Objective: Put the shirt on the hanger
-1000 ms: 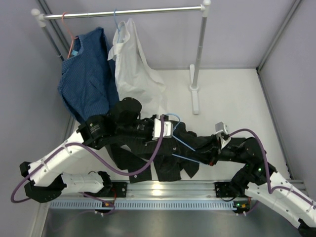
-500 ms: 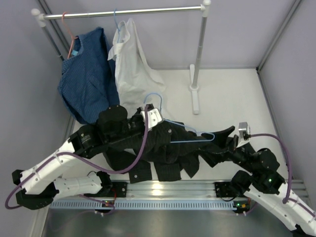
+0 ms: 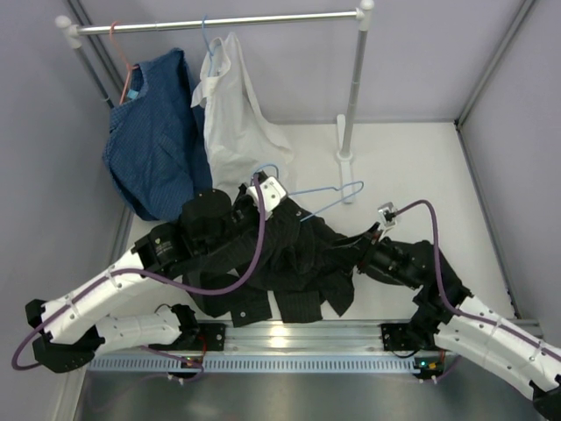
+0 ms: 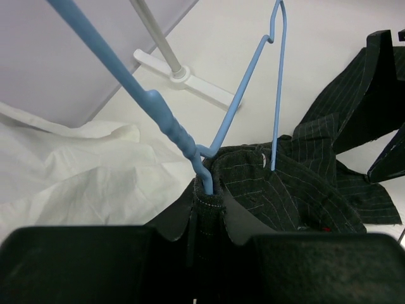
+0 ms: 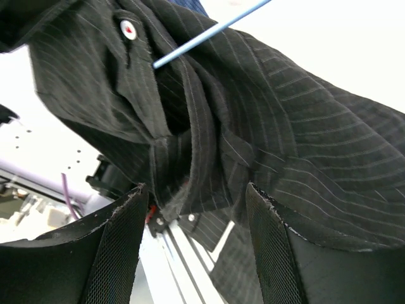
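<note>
Slippage threatens: left jaws pinch the hanger neck with the shirt collar, right jaws stand apart around a fold below the hanger, whose far arm pokes out bare, so a tug could strip the cloth off.

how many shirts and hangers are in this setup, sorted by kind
shirts: 3 (black shirt, blue shirt, white shirt)
hangers: 3 (light-blue hanger, pink hanger, blue hanger)
total: 6
</note>
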{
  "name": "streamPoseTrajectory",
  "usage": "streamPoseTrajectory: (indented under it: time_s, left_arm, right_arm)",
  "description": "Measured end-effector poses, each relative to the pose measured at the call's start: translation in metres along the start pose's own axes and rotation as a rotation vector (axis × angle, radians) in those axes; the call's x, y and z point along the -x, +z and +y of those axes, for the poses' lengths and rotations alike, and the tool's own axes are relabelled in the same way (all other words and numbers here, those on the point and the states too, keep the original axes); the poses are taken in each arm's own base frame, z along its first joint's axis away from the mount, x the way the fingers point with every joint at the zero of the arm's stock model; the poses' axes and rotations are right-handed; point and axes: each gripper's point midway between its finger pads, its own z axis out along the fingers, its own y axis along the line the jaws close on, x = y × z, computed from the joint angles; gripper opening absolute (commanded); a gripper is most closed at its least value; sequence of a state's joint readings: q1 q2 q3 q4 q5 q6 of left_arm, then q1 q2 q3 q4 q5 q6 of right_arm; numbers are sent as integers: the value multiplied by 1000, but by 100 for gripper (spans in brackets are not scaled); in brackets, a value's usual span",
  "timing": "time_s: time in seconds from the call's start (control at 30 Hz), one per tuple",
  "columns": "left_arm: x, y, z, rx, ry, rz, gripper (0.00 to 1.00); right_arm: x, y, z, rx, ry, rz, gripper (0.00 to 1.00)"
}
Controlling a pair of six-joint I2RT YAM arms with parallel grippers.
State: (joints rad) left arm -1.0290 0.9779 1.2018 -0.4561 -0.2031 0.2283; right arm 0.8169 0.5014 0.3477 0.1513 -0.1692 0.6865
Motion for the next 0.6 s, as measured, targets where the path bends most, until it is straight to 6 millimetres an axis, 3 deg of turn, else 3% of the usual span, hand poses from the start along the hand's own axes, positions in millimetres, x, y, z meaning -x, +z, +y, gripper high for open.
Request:
streamPoseTrajectory:
  time_s: [0.23,0.43,0.53,0.57,0.6]
  left_arm:
    - [-4,-4,2,23,-26,-22,0]
    - [1,-4,6,45,-48,-42,0]
    - [1,-4,7,51,-56,-42,0]
    - [1,-4,7,54,-57,-42,0]
    - [1,-4,8,58,-58,-43,0]
  right_arm:
    - [-11,15,8,50,22,17,53]
    - [-36,31,11,61,23,84,43]
    - [-48,36,6,35,13,113,22]
    - [-51,38,4,24,12,118,7]
    - [-53,39,1,12,5,120,0]
